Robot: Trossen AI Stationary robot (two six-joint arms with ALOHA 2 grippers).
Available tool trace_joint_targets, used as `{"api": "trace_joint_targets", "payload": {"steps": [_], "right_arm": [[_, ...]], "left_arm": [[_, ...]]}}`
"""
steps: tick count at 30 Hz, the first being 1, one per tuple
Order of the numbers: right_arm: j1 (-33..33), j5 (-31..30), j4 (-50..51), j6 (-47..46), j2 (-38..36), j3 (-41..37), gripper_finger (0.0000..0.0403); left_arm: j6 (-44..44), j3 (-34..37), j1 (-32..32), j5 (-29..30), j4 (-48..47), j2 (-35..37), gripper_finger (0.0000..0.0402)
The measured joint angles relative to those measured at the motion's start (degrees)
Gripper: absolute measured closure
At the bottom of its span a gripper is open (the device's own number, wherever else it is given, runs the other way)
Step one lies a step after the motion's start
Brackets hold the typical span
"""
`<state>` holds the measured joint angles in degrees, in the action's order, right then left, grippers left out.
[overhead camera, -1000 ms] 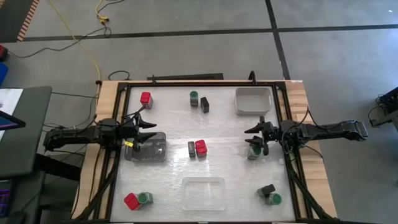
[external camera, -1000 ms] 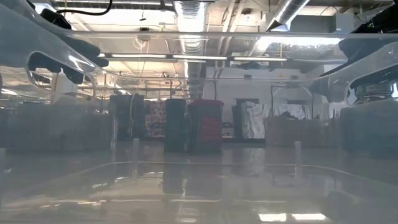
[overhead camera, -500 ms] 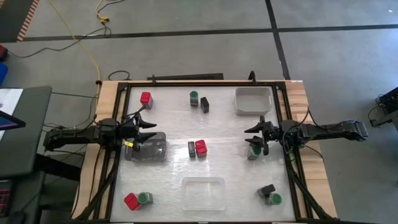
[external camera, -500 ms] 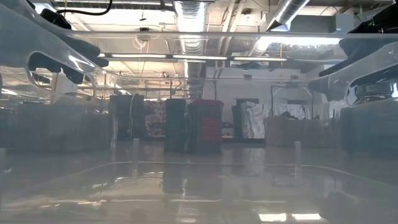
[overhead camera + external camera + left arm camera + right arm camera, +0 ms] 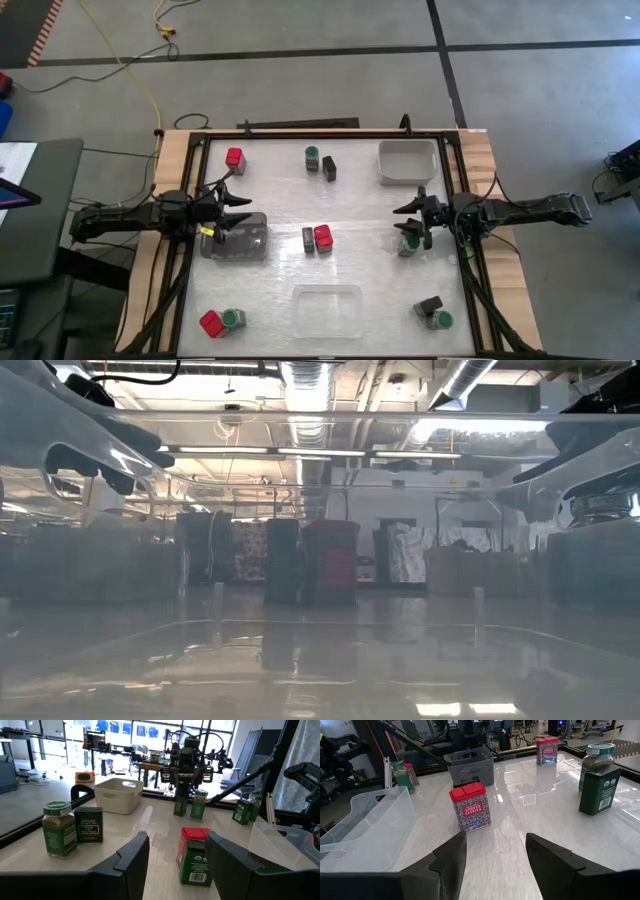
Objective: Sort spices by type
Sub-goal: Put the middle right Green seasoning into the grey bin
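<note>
Nothing had moved since a second earlier: the left hand hovered open over the grey tray, the right hand open above a green-lidded jar, spices scattered across the table.

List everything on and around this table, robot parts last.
red blocky spice tins: three, red; far-left corner, table centre, near-left corner.
round green-lidded spice jars: four seen from above, green lids; far centre, near-left corner, near-right corner, one beside the right gripper.
black rectangular spice boxes: three, black; far centre, table centre, near-right corner.
grey plastic tray: one, grey; left side, below the left gripper.
pale open bin: one, whitish; far-right corner.
clear plastic tray: one, transparent; near centre.
white table: one, wood-edged.
yellow cable: one, on the floor.
left gripper: dark, fingers open, over the grey tray.
right gripper: dark, fingers open, right side.
</note>
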<state>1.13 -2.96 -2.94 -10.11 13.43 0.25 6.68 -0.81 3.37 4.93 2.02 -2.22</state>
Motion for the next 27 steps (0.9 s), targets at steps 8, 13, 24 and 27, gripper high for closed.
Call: {"api": "trace_joint_targets", "payload": {"steps": [8, 13, 24, 27], "right_arm": [[-0.04, 0.02, 3.39, 0.3, -0.02, 2.36, 0.0124], [-0.03, 0.01, 4.5, 2.03, 0.01, 2.54, 0.008], [-0.02, 0.0, 4.73, -4.79, 0.0, 2.67, 0.0014], [-0.02, 0.01, 6.04, -4.82, 0.04, 2.71, 0.0022]], "left_arm": [[-0.01, 0.01, -0.01, 0.0, 0.0, 0.0, 0.0219], [0.0, -0.01, -0.01, 0.0, 0.0, 0.0, 0.0219], [0.0, 0.01, -0.01, 0.0, 0.0, 0.0, 0.0219], [0.0, 0.01, -0.01, -0.01, 0.0, 0.0, 0.0219]]}}
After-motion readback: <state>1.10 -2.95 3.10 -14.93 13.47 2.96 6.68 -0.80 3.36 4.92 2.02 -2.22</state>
